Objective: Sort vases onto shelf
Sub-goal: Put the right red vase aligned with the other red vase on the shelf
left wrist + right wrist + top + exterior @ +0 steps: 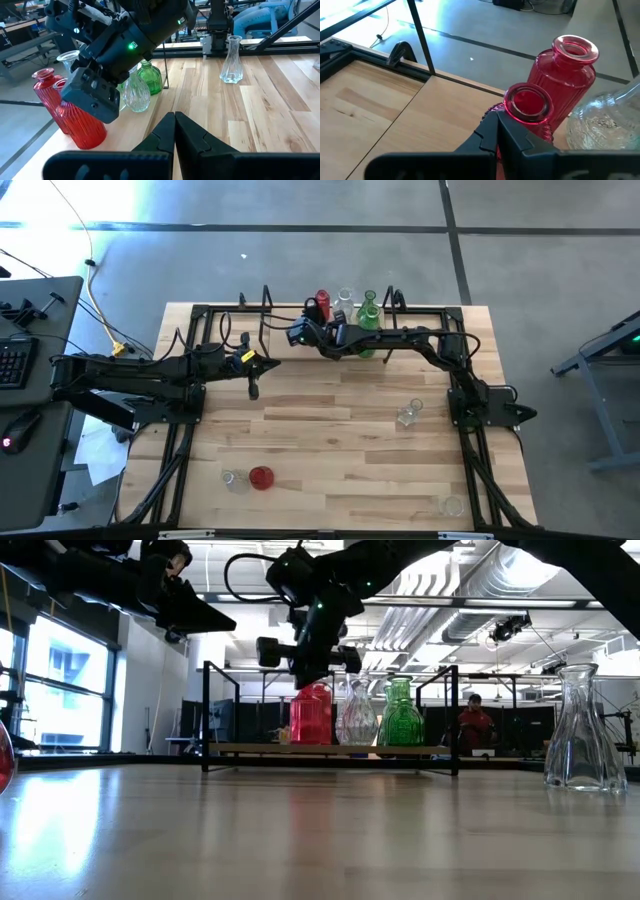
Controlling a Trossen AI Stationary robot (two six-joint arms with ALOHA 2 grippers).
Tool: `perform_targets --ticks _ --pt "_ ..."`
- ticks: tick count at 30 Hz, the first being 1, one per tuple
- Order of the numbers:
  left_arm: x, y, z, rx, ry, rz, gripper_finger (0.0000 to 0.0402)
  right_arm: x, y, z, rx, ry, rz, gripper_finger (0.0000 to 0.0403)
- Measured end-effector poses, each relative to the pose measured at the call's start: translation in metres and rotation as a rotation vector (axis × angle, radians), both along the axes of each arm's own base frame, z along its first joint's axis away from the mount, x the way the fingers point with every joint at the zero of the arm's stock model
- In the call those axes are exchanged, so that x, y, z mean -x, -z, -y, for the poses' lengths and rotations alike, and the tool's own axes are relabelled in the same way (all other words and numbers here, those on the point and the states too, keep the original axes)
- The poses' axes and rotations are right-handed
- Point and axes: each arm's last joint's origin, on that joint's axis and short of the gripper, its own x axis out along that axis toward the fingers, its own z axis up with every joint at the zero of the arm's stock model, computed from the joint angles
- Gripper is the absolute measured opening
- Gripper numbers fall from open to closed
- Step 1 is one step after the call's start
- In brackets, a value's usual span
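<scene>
From above, no words or labels can be read anywhere. The right gripper (300, 332) reaches far across to the shelf (290, 317) at the back of the tabletop (340, 420), beside a red vase (322, 300), a clear vase (345, 300) and a green vase (369, 313). The left gripper (254, 388) waits near the left side, pointing nearly sideways toward the middle. Three clear vases (407, 414) and one red vase (261, 477) lie or stand on the tabletop, well apart from the shelf.

At tabletop height, the right gripper (310, 668) sits just above a red vase (311, 715) on the shelf (330, 749). A big clear vase (583, 730) stands close by at the right edge. Another red one is cut off at the left edge.

Looking from the left wrist, the left jaws are pressed together on nothing. Two red vases (75, 117) stand on the shelf — the right arm (125, 47) covers part of them.

Looking from the right wrist, the right jaws are pressed together too, right beside the mouth of the near red vase (528, 105) — I cannot tell if they touch it. A second red vase (570, 70) stands behind it.
</scene>
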Motion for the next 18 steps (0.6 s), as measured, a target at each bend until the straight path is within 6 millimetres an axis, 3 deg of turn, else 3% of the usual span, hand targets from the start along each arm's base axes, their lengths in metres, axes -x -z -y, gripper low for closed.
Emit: perform_targets --ticks 12,18 --pt "0.0 0.0 0.0 0.001 0.0 0.0 0.0 0.002 0.001 -0.002 0.015 0.016 -0.03 0.0" --pt "0.0 0.0 0.0 0.002 0.0 -0.001 0.0 0.01 -0.01 -0.004 0.019 0.048 -0.046 0.0"
